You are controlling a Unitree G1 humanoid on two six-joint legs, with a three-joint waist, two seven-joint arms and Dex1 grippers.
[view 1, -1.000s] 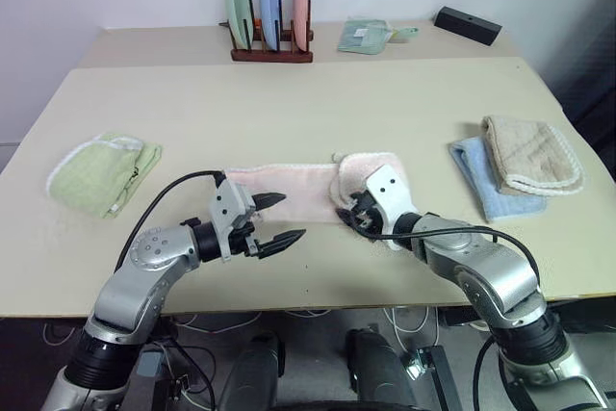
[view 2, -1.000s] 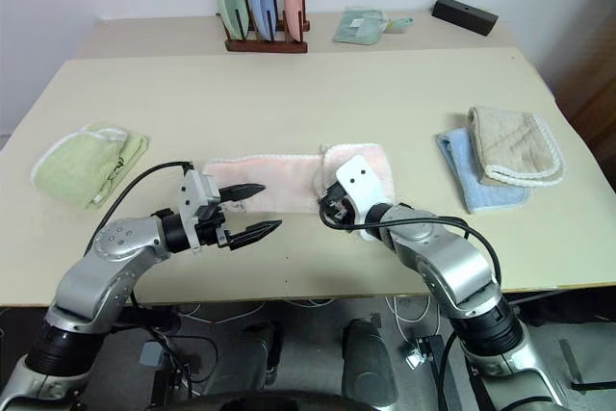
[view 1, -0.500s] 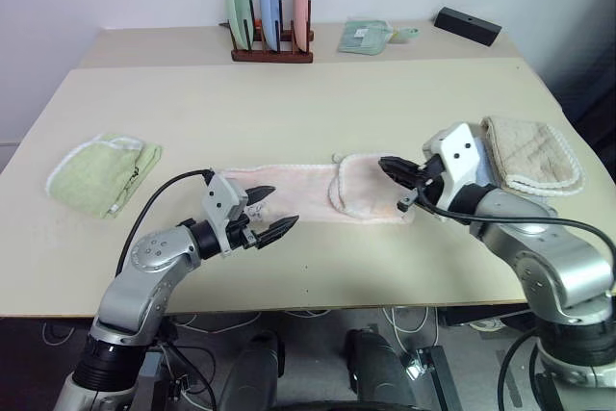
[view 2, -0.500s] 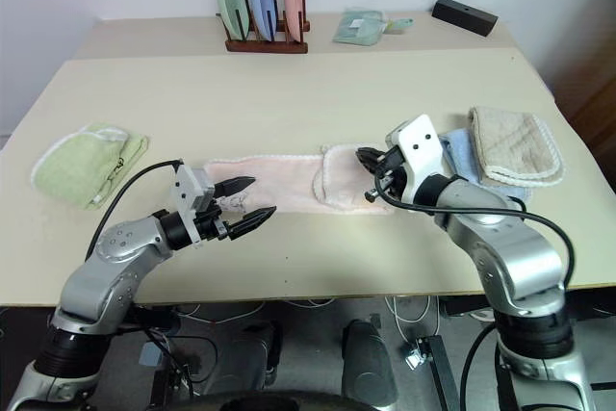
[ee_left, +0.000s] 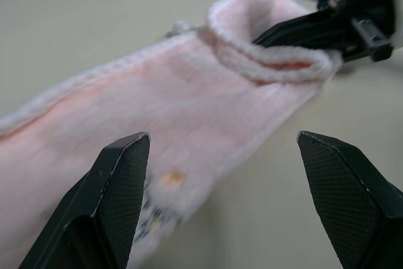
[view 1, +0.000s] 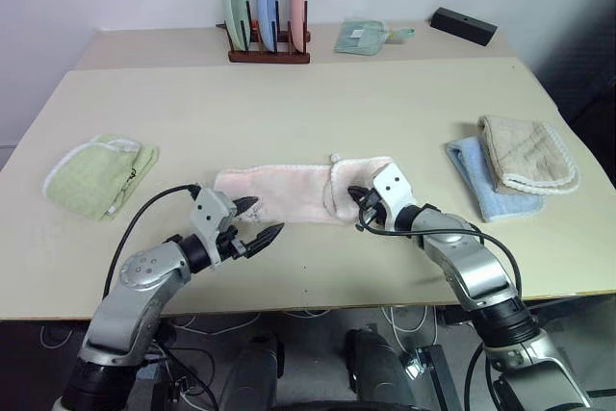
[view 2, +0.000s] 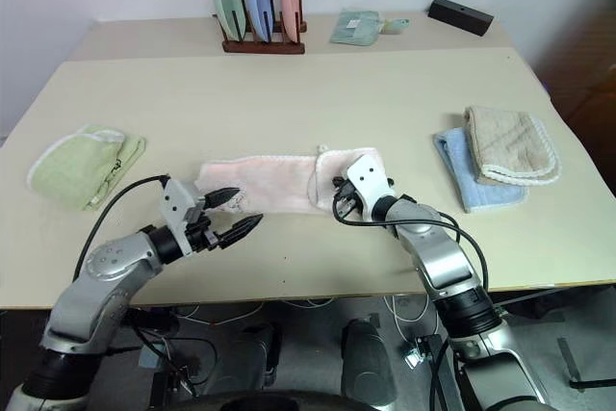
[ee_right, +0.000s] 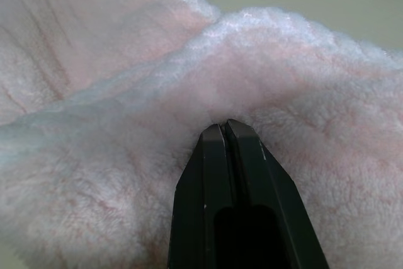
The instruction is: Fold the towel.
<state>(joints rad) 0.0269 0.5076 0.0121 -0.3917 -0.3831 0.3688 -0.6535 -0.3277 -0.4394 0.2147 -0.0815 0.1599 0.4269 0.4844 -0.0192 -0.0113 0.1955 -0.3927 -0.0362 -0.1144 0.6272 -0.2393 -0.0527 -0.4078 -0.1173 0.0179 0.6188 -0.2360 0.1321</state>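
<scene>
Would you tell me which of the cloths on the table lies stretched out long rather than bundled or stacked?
The pale pink towel at the middle front; the green towel is bundled, and the beige towel lies stacked on the blue one.

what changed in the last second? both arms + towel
The right gripper lifted off the towel's folded end, swung out toward the blue and beige towels, then came back down and shut, its closed tips pressed into the pink fold. Whether it pinches cloth cannot be told. The left gripper stayed open and drifted slightly left at the towel's other end. The towel lies about as before; the other towels and plate rack stayed put.
</scene>
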